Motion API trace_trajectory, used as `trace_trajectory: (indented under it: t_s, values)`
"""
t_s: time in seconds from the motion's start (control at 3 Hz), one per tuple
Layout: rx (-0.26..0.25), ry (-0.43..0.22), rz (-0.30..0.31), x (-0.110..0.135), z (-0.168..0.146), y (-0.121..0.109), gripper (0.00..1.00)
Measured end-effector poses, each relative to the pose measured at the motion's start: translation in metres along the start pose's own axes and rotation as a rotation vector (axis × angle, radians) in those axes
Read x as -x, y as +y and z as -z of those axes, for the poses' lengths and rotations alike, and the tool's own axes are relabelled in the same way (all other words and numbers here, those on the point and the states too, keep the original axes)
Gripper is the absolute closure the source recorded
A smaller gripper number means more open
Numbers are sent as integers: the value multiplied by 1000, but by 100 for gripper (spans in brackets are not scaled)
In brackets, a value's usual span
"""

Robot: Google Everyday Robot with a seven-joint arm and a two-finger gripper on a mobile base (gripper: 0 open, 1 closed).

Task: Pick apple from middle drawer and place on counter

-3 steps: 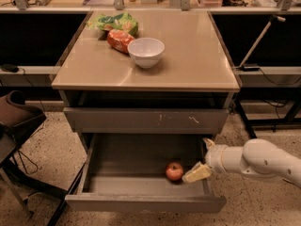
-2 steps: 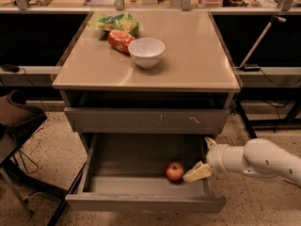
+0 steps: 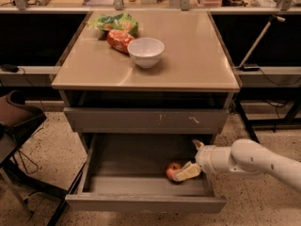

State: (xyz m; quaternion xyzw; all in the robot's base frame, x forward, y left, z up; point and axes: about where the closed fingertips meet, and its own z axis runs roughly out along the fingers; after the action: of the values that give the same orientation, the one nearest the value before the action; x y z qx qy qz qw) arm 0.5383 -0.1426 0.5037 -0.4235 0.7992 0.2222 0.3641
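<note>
Apple (image 3: 172, 169) lay on the flat floor of the middle drawer (image 3: 141, 204), right of centre and closer to the near front panel than to the far wall. The drawer stood pulled fully out, which gave access from above and from the right. The gripper (image 3: 187, 160) had entered from the right, over the drawer's side wall, at the end of a white arm (image 3: 254, 159). Its jaws stood apart and unclenched. One pale finger (image 3: 187, 172) lay against the apple's right side and the other was raised toward the far side, so nothing was grasped. As a judgement, this pose suited closing in on the fruit, not lifting it.

The apple was round, with no long axis. Its stem direction could not be made out.

Farther back, the scratched drawer front (image 3: 146, 120) was closed. Above it, the counter (image 3: 197, 55) carried a white bowl (image 3: 146, 52) and an orange-red snack bag (image 3: 118, 39) at far left, leaving bare surface to the right for placement.
</note>
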Motion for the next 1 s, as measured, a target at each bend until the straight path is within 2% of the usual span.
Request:
trace_trajectory:
  t_s: [0.33, 0.67, 1.0]
  values:
    - [4, -45, -42, 2, -37, -14, 0]
    - [5, -47, -47, 0, -40, -15, 0]
    - [-28, -10, -23, -9, -42, -12, 0]
